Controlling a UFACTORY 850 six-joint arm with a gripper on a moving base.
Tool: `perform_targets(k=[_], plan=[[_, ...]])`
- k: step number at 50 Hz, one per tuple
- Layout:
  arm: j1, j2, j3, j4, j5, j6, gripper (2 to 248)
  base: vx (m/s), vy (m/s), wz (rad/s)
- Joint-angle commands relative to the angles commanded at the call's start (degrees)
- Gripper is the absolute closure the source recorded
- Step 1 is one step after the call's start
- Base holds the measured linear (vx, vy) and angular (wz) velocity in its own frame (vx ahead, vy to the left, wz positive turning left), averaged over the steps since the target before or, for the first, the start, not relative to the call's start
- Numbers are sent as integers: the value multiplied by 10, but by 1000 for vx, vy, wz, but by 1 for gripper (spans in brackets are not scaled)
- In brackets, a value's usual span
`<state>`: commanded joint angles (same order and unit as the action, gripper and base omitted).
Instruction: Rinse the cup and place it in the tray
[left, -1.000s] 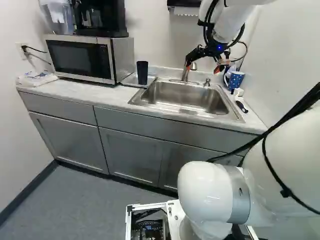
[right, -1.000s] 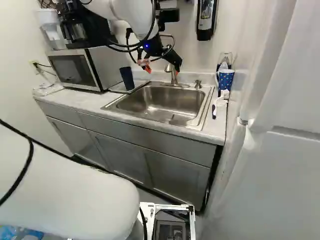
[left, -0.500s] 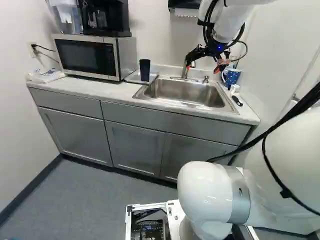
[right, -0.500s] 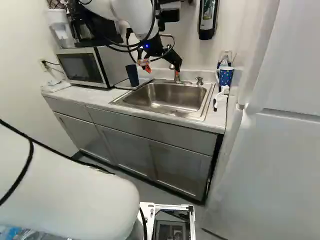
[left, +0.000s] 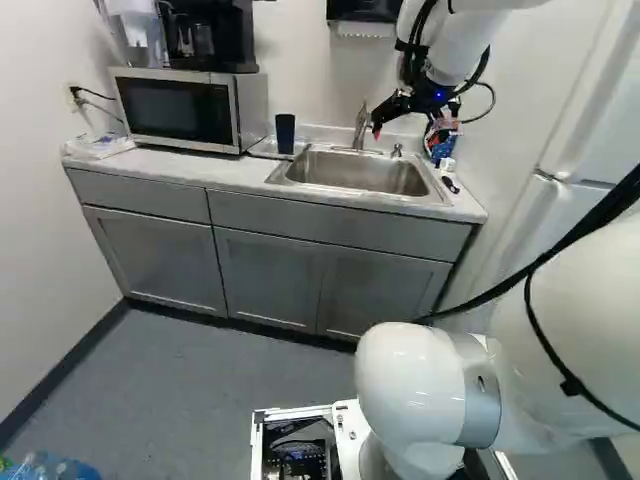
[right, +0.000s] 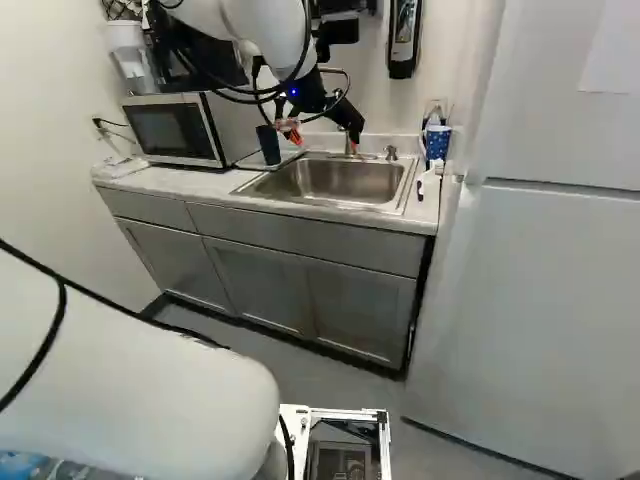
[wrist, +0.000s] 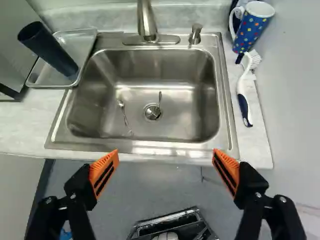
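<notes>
Spread widely, the pincer (right: 326, 141) hangs above, and the sink (wrist: 202, 90) lies ahead of its fingers. The dark cup (wrist: 50, 49) stands upright in the tray (wrist: 81, 44), which is placed left of the sink, near the back edge of the bench (wrist: 30, 125). One dotted mug (wrist: 250, 27) stands at the back right corner. One brush (wrist: 243, 95) lies along the right edge.

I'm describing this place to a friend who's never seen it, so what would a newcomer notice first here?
Probably the gripper, its orange-padded fingers spread wide, with the shiny steel sink ahead of it in the wrist view. Next might come the dark cup standing in the shallow tray beside the sink, and the blue mug with colourful dots on the sink's other side.
</notes>
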<state>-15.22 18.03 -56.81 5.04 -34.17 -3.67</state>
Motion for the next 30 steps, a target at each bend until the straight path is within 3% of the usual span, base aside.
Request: perform_targets(k=[30], plan=[[0,0,0,0,0,0,3,-228,35,-209]])
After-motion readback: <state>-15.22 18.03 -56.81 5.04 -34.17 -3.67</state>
